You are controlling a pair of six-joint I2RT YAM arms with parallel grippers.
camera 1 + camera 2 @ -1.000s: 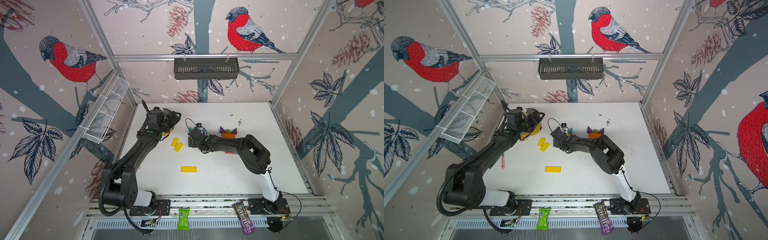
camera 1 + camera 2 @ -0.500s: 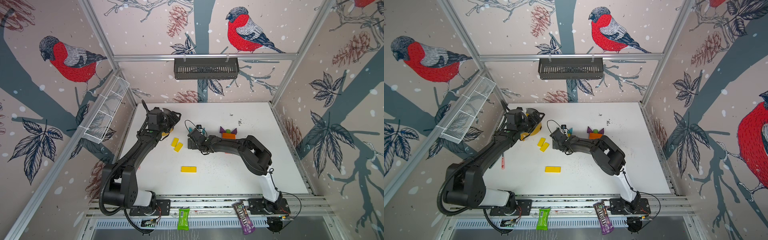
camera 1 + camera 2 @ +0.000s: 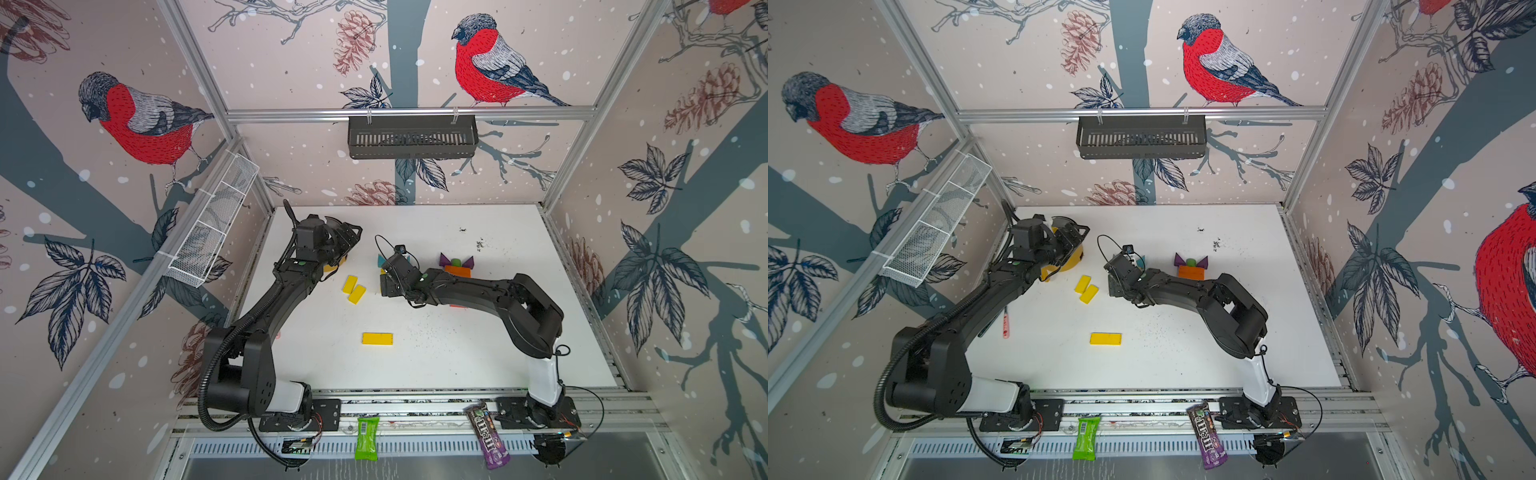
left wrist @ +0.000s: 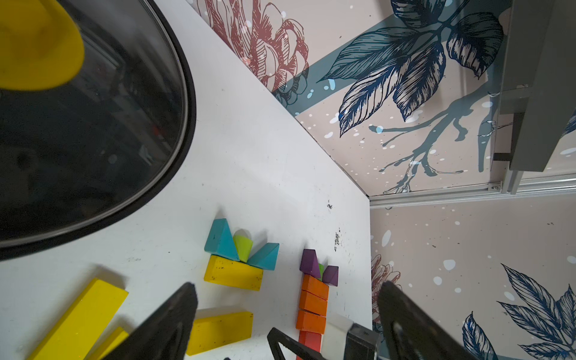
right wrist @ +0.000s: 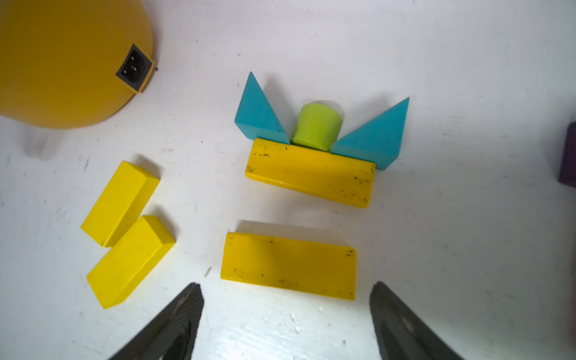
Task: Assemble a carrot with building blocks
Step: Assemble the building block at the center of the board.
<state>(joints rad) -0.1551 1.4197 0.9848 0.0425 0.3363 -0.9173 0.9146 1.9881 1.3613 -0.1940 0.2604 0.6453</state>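
Note:
A finished orange carrot (image 4: 313,300) with purple triangles (image 3: 456,262) lies at mid-table. Beside it, two teal triangles (image 5: 258,112) and a lime-green piece (image 5: 316,126) sit against a yellow bar (image 5: 310,172). A second yellow bar (image 5: 288,266) lies loose just in front of my right gripper (image 5: 286,311), which is open and holds nothing. Two more yellow bars (image 3: 350,284) lie side by side to the left, and another (image 3: 377,338) lies nearer the front. My left gripper (image 3: 345,241) hangs open over the yellow pot (image 3: 1073,259).
The pot's dark lid (image 4: 93,124) with its yellow knob (image 4: 34,43) fills the upper left of the left wrist view. A pink pen (image 3: 1005,324) lies by the left arm. Candy packets (image 3: 366,432) sit on the front rail. A wire basket (image 3: 212,224) hangs on the left wall.
My right wrist has shifted slightly above the yellow bars, its jaws still apart. The left arm has not moved.

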